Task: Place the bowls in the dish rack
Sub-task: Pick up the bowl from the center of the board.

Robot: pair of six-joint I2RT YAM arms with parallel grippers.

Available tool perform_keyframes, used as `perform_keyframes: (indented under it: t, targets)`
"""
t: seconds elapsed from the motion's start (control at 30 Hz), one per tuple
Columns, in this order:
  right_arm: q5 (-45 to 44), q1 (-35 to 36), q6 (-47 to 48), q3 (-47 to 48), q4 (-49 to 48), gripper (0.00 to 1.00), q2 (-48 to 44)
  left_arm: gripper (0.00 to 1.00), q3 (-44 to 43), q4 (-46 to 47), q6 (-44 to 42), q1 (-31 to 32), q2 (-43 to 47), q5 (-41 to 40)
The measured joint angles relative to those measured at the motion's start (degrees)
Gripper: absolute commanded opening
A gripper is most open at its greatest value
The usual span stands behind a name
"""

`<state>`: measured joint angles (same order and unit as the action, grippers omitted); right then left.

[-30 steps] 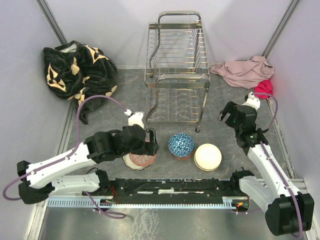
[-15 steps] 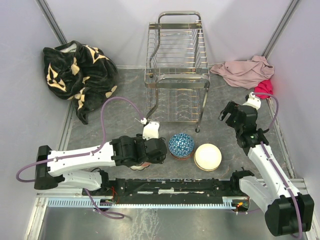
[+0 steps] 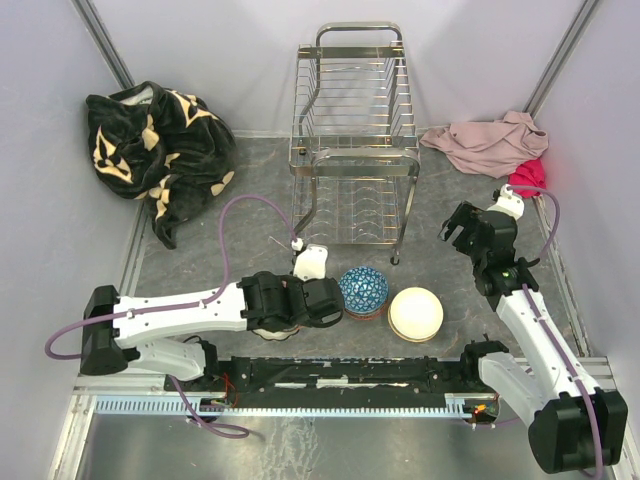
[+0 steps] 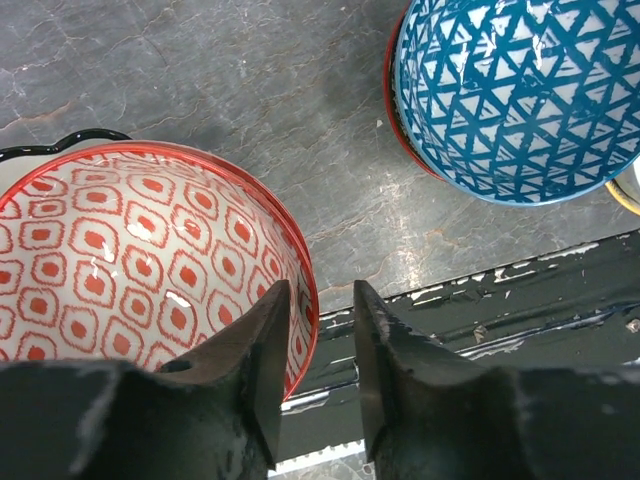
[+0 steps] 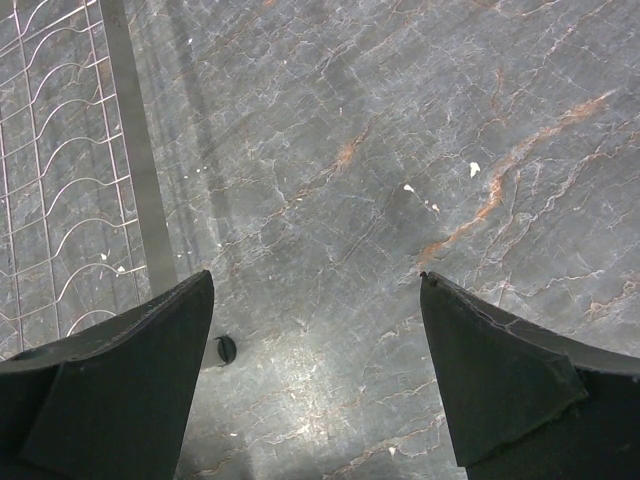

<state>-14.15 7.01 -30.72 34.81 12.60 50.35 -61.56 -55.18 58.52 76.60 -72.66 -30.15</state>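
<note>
You had bright, even light from above, so shadows stayed faint. Only a soft one lay under the tall chrome wire dish rack (image 3: 355,152) on the grey marbled table top (image 3: 430,190). Small white glints sat inside the red-patterned ceramic bowl (image 4: 130,260) and on the blue triangle-patterned bowl (image 4: 520,90). In your right wrist view the table shone pale at the near edge. The black fingers (image 4: 420,400) of the left gripper (image 4: 322,310) were dark and slightly soft.

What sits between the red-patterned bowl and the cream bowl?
The blue patterned bowl stands between them, clearest in the top view.
</note>
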Motion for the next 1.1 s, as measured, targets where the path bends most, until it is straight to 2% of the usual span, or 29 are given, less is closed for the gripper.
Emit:
perform_keyframes:
  t: [0.2, 0.3, 0.33, 0.7, 1.1]
  targets:
    - [0.07, -0.24, -0.09, 0.0, 0.04, 0.91, 0.0, 0.19, -0.02, -0.04, 0.0, 0.02, -1.11, -0.28]
    - [0.07, -0.39, -0.11, 0.0, 0.13, 0.91, 0.0, 0.04, -0.07, 0.02, 0.0, 0.04, -1.25, -0.81]
    - [0.09, -0.39, -0.11, 0.0, 0.15, 0.91, 0.0, 0.03, -0.22, -0.07, -0.02, 0.04, -1.25, -1.16]
    - [0.55, -0.74, -0.15, 0.0, 0.17, 0.91, 0.0, 0.03, -2.6, -2.89, 0.04, 0.11, -0.55, -3.41]
    - [1.11, -0.81, -0.57, 0.0, 0.17, 0.91, 0.0, 0.03, -6.54, -9.6, 1.42, 0.15, 4.07, -7.32]
